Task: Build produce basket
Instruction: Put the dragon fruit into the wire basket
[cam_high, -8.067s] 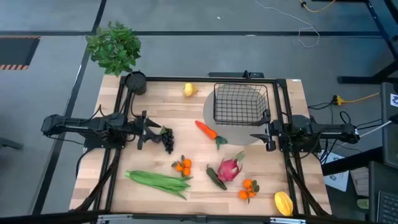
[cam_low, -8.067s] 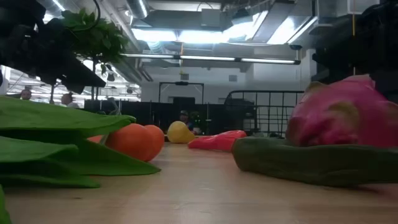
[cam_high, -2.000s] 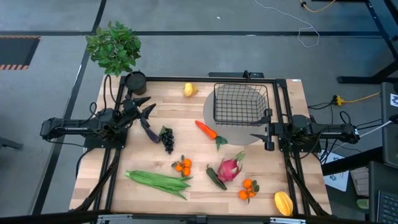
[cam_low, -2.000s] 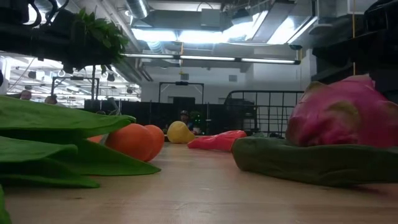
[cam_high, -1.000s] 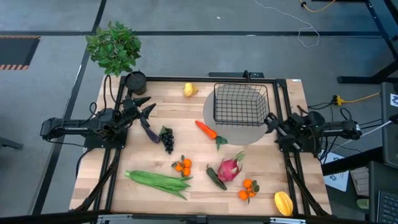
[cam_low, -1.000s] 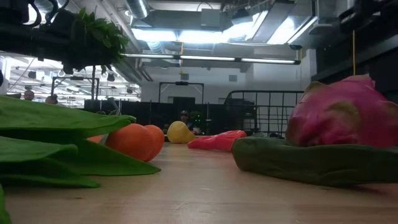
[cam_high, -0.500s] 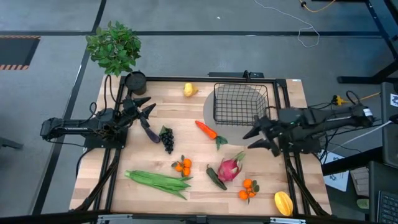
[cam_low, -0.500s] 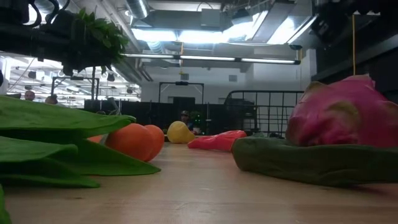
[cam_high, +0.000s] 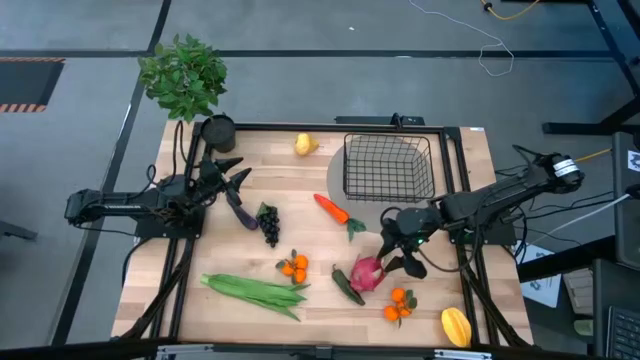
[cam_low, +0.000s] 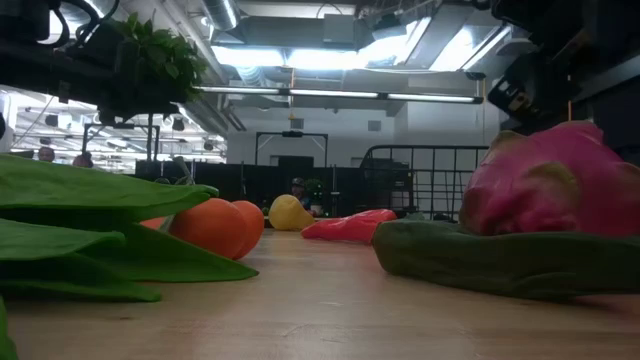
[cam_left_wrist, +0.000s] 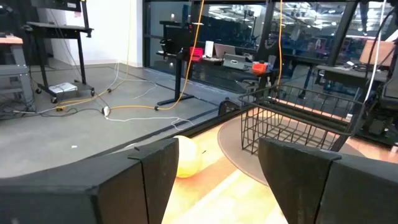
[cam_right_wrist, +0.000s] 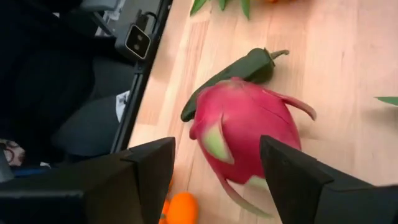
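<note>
The left gripper (cam_high: 232, 178) was held partly open near the eggplant (cam_high: 240, 213), gripping nothing. The basket (cam_high: 388, 167) sat empty on the worktop (cam_high: 300, 305). The right gripper (cam_high: 400, 243) was partly open over the dragon fruit (cam_high: 367, 271); this plump, scaly, probably slippery fruit would best be gripped across its middle.

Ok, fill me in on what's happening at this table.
The right gripper is open and reaching over the pink dragon fruit, which still lies on the table beside a green pepper. The left gripper is open too, near the eggplant and grapes. The wire basket holds nothing yet; the pear, carrot, green beans and starfruit all lie loose on the tabletop.
</note>
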